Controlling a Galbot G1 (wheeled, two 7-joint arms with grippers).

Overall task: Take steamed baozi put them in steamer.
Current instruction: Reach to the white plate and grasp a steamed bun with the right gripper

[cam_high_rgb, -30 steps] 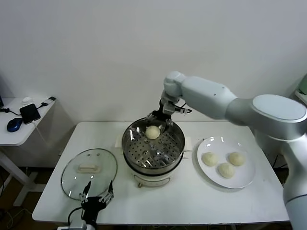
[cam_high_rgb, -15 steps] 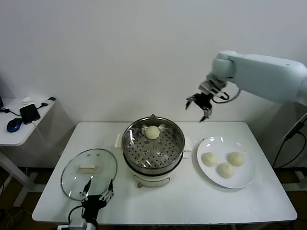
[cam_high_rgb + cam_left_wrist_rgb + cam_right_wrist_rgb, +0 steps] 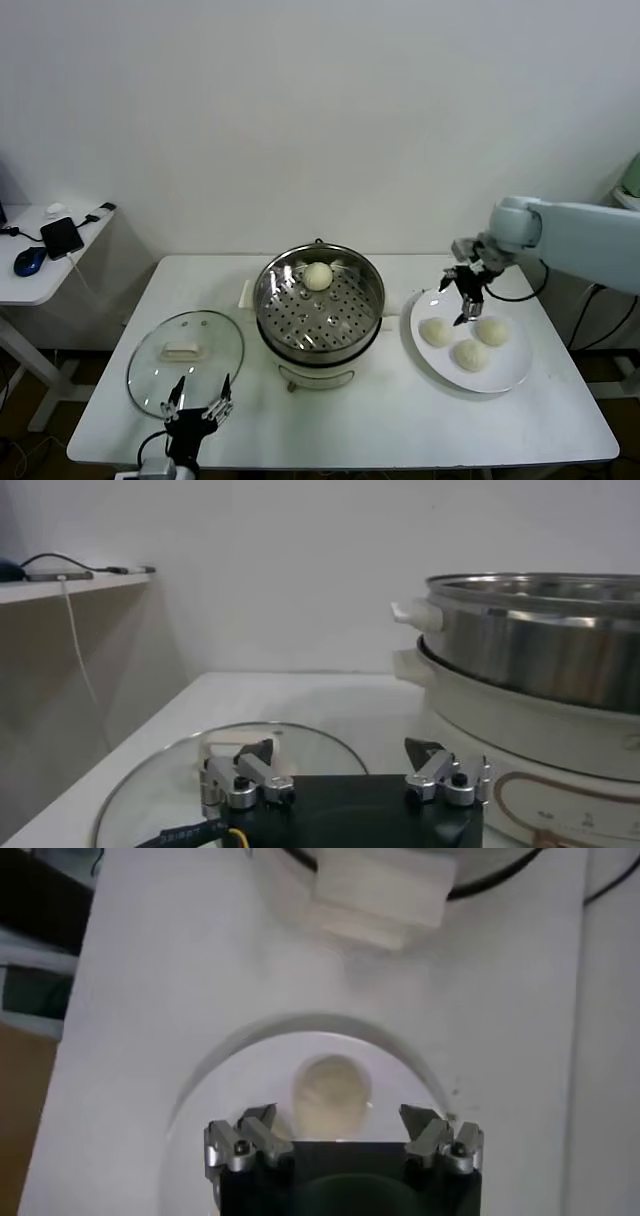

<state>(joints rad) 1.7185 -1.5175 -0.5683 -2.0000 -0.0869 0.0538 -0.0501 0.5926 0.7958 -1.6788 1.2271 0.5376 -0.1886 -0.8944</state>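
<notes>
Right gripper [image 3: 461,301] over the flat white plate [image 3: 508,378] – fingers wide, holding nothing
Left gripper [image 3: 196,412] parked low, wide too; its wrist view cuts off the shiny steel steamer [image 3: 540,630] and round glass lid [image 3: 150,785].

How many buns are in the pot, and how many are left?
One bun sits in the steamer. The right pincer hangs open and empty over the plate, above the three buns left to move. The left pincer waits open near the glass lid.
</notes>
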